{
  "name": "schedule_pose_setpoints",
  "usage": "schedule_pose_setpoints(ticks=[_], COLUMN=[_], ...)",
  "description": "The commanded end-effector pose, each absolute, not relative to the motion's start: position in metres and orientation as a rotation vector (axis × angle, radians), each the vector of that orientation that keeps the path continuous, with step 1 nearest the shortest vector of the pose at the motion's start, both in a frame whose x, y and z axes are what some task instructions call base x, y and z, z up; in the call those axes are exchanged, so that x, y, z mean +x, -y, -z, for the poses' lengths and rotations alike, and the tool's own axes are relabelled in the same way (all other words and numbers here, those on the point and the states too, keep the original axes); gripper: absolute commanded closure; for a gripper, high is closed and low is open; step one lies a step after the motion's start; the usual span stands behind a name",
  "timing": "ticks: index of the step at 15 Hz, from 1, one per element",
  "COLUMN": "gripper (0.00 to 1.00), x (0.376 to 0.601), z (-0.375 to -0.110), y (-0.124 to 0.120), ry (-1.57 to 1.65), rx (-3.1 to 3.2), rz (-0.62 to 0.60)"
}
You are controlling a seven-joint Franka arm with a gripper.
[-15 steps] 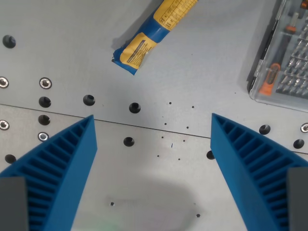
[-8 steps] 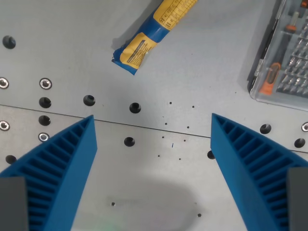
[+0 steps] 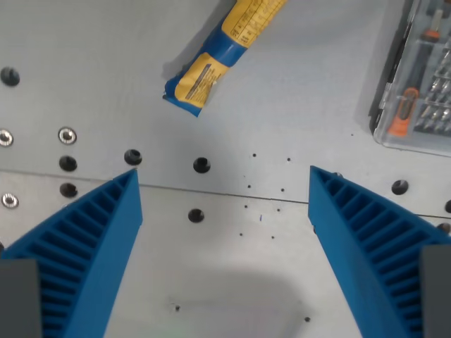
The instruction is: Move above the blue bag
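**Blue bag lies ahead of a wide, empty claw**

The blue bag (image 3: 215,56) is a long, narrow packet, blue along its edges and at a band across its middle, with yellow printed panels covering most of its face. Its near end is a flat, crimped blue seal; its far end runs out of the top edge of the wrist view, so its full length cannot be seen. The print is too small to read.

The claw (image 3: 224,184) stands wide apart, its two ribbed blue fingers (image 3: 84,246) rising from the lower corners of the view. Nothing sits between them but bare desk (image 3: 106,63), and they touch nothing.

The bag lies flat on the grey, hole-dotted desk in the upper middle of the view, well apart from the fingertips. Its long axis runs diagonally, from the sealed end at lower left up toward the upper right.

A clear plastic case of screwdriver bits (image 3: 419,77) sits at the wrist view's right edge, apart from the bag.
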State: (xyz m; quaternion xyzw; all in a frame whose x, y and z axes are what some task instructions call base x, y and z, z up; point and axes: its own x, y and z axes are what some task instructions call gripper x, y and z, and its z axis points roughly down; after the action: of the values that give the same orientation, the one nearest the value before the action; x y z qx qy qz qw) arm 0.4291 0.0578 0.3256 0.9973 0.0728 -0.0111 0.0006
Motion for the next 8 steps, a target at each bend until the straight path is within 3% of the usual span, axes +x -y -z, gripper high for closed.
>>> schedule_pose_setpoints(ticks=[1, 8], gripper=[0.0, 0.0], x=[0.43, 0.437], z=[-0.313, -0.28], y=[-0.055, -0.052], ry=[0.046, 0.324], rx=[3.134, 3.121], rz=[-0.073, -0.108])
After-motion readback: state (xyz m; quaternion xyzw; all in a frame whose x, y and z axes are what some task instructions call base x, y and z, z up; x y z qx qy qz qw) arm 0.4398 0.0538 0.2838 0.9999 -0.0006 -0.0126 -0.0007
